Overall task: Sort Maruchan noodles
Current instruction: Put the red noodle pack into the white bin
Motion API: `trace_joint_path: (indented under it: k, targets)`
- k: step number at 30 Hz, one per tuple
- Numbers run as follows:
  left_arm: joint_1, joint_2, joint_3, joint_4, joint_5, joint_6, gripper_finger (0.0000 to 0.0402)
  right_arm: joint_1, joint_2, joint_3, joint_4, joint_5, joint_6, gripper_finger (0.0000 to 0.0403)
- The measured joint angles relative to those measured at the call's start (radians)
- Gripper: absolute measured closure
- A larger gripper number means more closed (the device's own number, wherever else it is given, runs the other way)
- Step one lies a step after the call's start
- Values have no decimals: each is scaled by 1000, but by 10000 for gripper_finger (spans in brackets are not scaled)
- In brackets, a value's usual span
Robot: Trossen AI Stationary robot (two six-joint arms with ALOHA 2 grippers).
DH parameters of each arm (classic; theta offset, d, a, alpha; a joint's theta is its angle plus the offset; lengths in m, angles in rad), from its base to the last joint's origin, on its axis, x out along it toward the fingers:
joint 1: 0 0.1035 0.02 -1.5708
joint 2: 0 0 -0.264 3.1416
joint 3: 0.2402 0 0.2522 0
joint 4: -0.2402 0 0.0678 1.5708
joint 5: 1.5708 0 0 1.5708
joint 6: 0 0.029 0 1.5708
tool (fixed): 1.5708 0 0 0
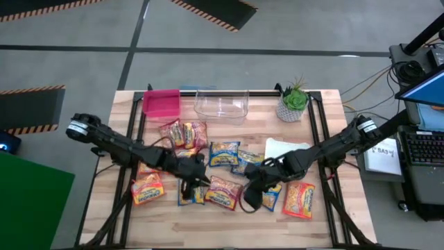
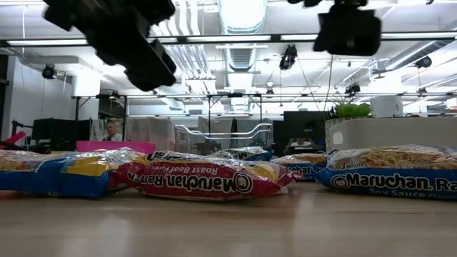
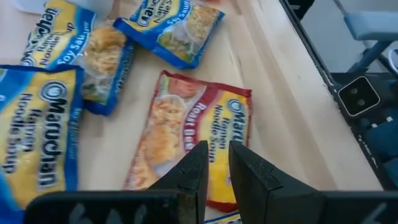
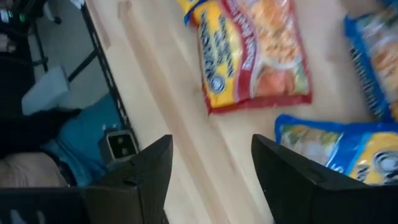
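Several Maruchan noodle packets lie flat on the wooden table [image 1: 229, 229]: red ones [image 1: 184, 132] at the back, blue ones [image 1: 224, 154] in the middle, orange ones [image 1: 148, 189] [image 1: 300, 199] at the sides. A red Roast Beef packet [image 1: 223, 192] lies near the front. My left gripper [image 1: 198, 177] [image 3: 216, 168] hovers slightly open over that red packet [image 3: 193, 140], holding nothing. My right gripper [image 1: 250, 194] [image 4: 211, 168] stands open above the table, clear of the red packet [image 4: 255, 56] and a blue packet [image 4: 336, 152].
A pink tray [image 1: 161, 103] and a clear bin [image 1: 221, 104] stand at the table's far edge. A potted green plant [image 1: 293, 102] is at the far right, with a white sheet [image 1: 284, 148] in front of it. Bare wood runs along the near edge.
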Motion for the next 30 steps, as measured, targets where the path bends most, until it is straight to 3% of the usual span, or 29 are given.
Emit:
trace_joint_path:
  k: [10, 20, 30]
  targets:
    - [-150, 122, -2, 83, -94, -181, 355, -20, 108, 9, 53, -2, -83, 192]
    - [-157, 305, -2, 300, -41, -217, 355, -79, 213, 9, 82, -15, -168, 192]
    - [-153, 344, -2, 354, -44, -217, 355, -150, 215, 10, 86, -58, -113, 193]
